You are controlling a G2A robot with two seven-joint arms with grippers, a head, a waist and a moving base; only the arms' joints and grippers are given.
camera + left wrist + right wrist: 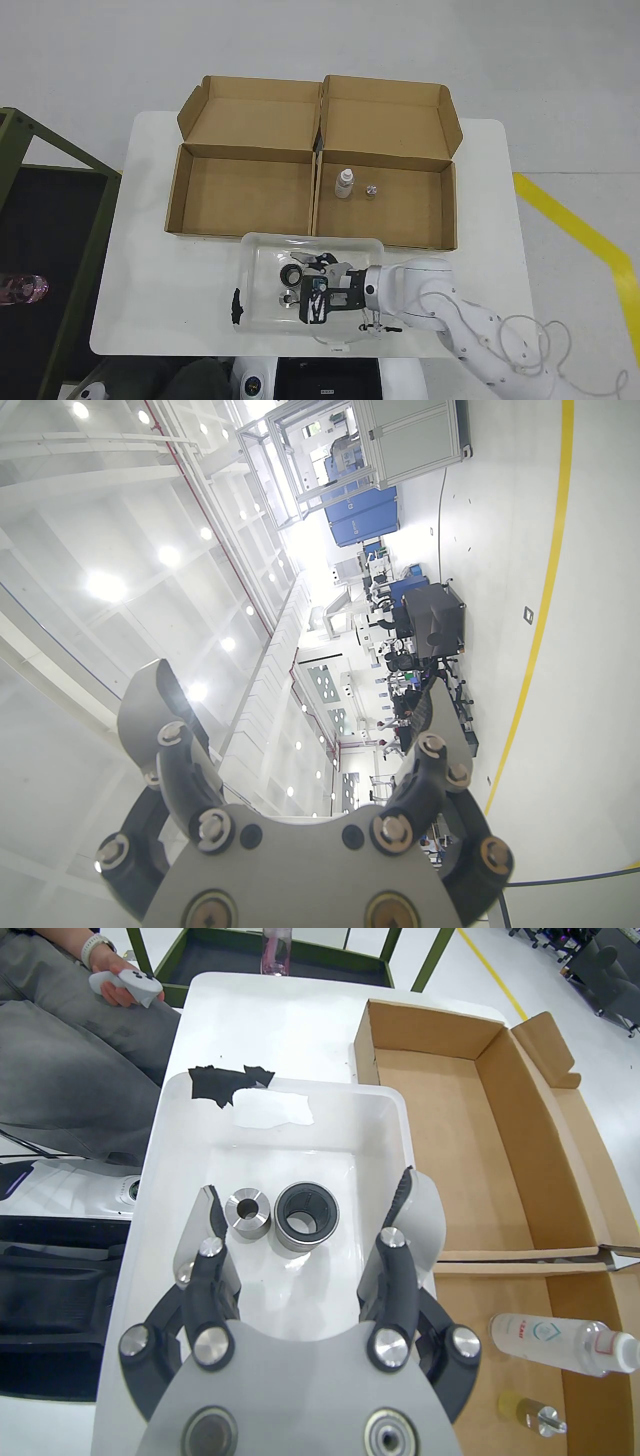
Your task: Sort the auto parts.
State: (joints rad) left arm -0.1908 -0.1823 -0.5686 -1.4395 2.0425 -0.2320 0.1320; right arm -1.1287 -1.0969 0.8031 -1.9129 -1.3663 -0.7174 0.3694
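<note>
A white plastic bin (150, 1168) sits at the table's front edge. On its floor lie a silver metal bushing (248, 1215) and, beside it, a black ring-shaped bearing (306, 1220). My right gripper (310, 1200) hangs open above them, one finger outside the bushing and the other past the bearing, touching neither. From above, the right gripper (305, 288) is over the bin (262, 245). The left gripper (297, 680) is open and holds nothing, turned up toward the hall ceiling.
Two open cardboard boxes stand behind the bin. The left box (240, 195) is bare. The right box (400, 205) holds a small clear bottle (344, 183) and a small metal-tipped vial (368, 190). Torn black tape (220, 1083) sticks to the bin's rim. A green cart (40, 250) stands left of the table.
</note>
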